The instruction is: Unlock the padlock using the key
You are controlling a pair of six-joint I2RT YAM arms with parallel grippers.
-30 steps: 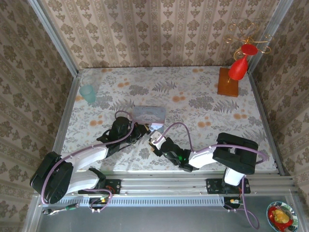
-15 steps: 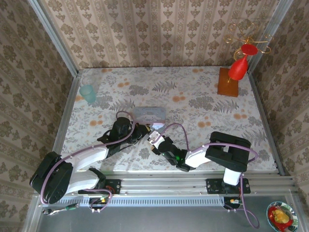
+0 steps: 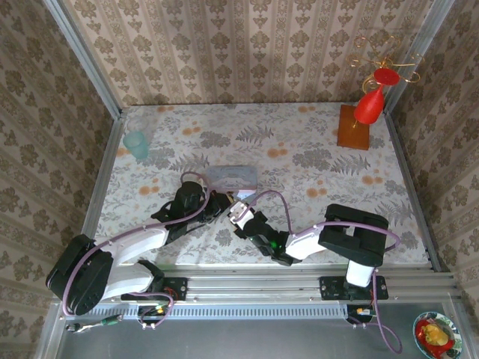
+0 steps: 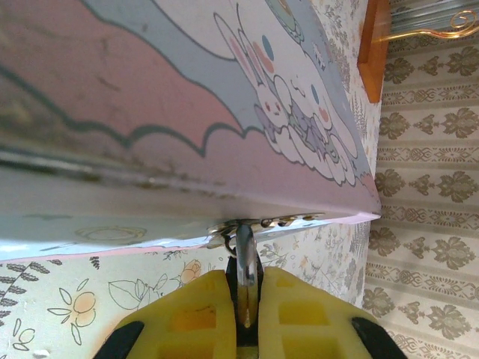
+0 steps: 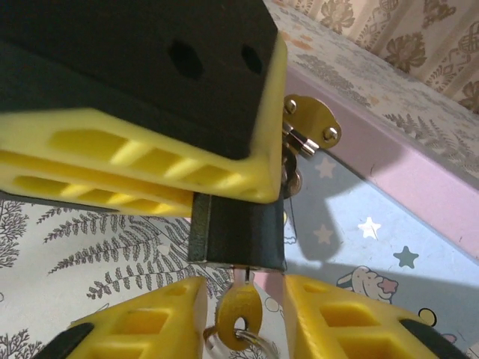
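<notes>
The small black padlock [image 5: 236,228] hangs by its silver shackle [image 4: 245,250] from the hasp [image 5: 310,120] of the pale blue tin [image 3: 232,176]. My left gripper [image 4: 245,288] is shut on the padlock body, its yellow fingers [image 5: 150,157] showing across the top of the right wrist view. The key [image 5: 241,313], with a yellow head and a ring, sticks into the padlock's bottom end. My right gripper [image 5: 243,303] stands open around the key head, with a gap on each side. In the top view the two grippers [image 3: 230,207] meet at the tin's near edge.
A pale green cup [image 3: 136,143] stands at the far left of the flowered table. A wooden stand [image 3: 353,127] carrying a red ornament [image 3: 369,105] sits at the far right. Patterned walls close in three sides.
My right arm has shifted a little to the left, closer to the padlock. The left arm and the tin have stayed put.
</notes>
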